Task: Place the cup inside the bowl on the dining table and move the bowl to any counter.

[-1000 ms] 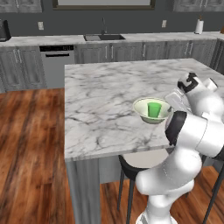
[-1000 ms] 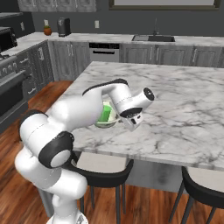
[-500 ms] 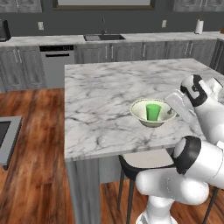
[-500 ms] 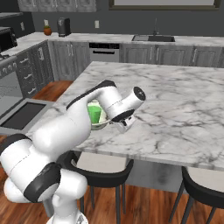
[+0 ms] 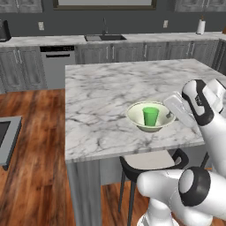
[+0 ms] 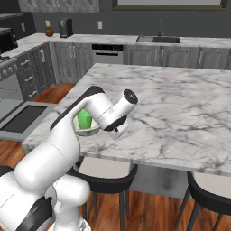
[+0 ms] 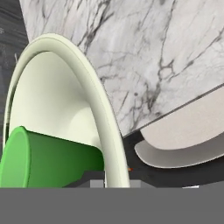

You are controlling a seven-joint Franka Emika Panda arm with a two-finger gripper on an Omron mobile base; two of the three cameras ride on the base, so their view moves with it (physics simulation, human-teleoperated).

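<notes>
The pale cream bowl [image 5: 137, 120] is near the front edge of the marble dining table [image 5: 101, 92], and the green cup [image 5: 150, 116] stands upright inside it. My gripper [image 5: 171, 115] is shut on the bowl's right rim. In the right base view the cup [image 6: 84, 119] and the bowl [image 6: 89, 131] show behind my arm, with the gripper [image 6: 116, 131] at the rim. The hand view shows the bowl's rim [image 7: 103, 118] running down into the gripper [image 7: 114, 181], with the cup [image 7: 48, 159] lying to its left. Whether the bowl rests on the table or hangs just above it I cannot tell.
The counter [image 5: 44, 40] with a sink [image 5: 105, 38] runs along the back wall. Stools [image 5: 150, 161] [image 6: 106, 170] [image 6: 212, 191] stand under the table's front edge. A grey open door [image 6: 22, 118] juts out low on the left over the wood floor.
The background has not shifted, so the camera has stayed still with the base. My arm has refolded, and the bowl with the cup has stayed in the grip.
</notes>
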